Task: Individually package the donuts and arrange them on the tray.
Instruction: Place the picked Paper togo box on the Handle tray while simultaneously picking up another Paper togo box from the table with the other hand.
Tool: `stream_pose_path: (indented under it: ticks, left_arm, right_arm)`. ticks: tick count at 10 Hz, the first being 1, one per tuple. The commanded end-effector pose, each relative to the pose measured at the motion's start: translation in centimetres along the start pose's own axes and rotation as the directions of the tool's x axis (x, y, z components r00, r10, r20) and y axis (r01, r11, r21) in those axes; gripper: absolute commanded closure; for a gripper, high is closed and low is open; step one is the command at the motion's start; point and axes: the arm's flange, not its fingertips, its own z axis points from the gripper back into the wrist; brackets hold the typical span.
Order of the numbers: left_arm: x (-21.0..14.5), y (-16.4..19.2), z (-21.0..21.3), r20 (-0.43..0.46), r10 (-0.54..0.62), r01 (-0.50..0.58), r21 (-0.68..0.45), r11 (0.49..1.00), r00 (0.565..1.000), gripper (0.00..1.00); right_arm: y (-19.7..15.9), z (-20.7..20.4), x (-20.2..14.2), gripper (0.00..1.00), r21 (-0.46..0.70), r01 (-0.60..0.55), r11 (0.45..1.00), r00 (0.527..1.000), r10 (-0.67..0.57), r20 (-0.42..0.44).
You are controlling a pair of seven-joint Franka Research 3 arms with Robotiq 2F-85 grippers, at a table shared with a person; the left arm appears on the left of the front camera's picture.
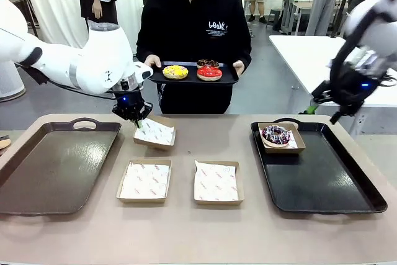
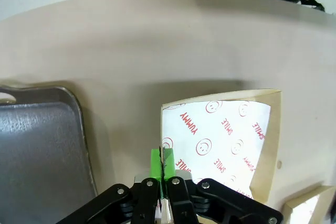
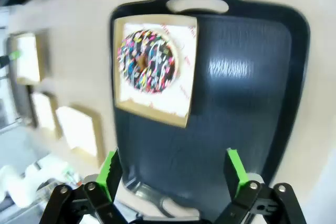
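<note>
Red print is carried by the white paper liner (image 2: 226, 140) of the cardboard box (image 2: 274, 129) seen in the left wrist view. The words "YUMMY" and "SMILE" are repeated across it among small round smiley faces, and are seen upside down and sideways from that camera. In the front view this box lies nearest the far edge of the tabletop (image 1: 186, 234), left of the middle. A similar faint red pattern is spread over the liners of the two other boxes (image 1: 144, 181) (image 1: 216, 182) toward the near edge, but it is too small to be read. A short white word is printed on the chest of the person's black top (image 1: 217, 26); its letters cannot be made out with certainty.
</note>
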Motion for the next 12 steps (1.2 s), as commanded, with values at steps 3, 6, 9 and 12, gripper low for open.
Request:
stream_pose_path:
  ticks: [3,6,9,12]
  left_arm:
    - [-0.2,-0.1,6.1,0.059,-0.009,0.007,0.019,1.000,0.998,1.00]
    - [0.5,-0.3,9.0,0.084,0.016,-0.017,0.011,1.000,0.996,1.00]
    - [0.4,-0.2,8.8,0.086,-0.007,0.008,-0.007,1.000,0.996,1.00]
    - [0.4,-0.2,8.8,0.086,-0.007,0.008,-0.007,1.000,0.996,1.00]
  right_arm:
    - [-9.4,4.8,-5.7,0.00,0.356,0.006,0.935,1.000,-0.005,-0.002]
    - [-14.8,6.0,-7.3,0.00,0.517,-0.027,0.855,0.994,-0.031,0.104]
    - [-17.3,5.8,-7.7,0.00,0.601,-0.043,0.798,0.977,-0.092,0.192]
    - [-18.7,6.2,-9.3,0.00,0.640,-0.039,0.768,0.971,-0.122,0.206]
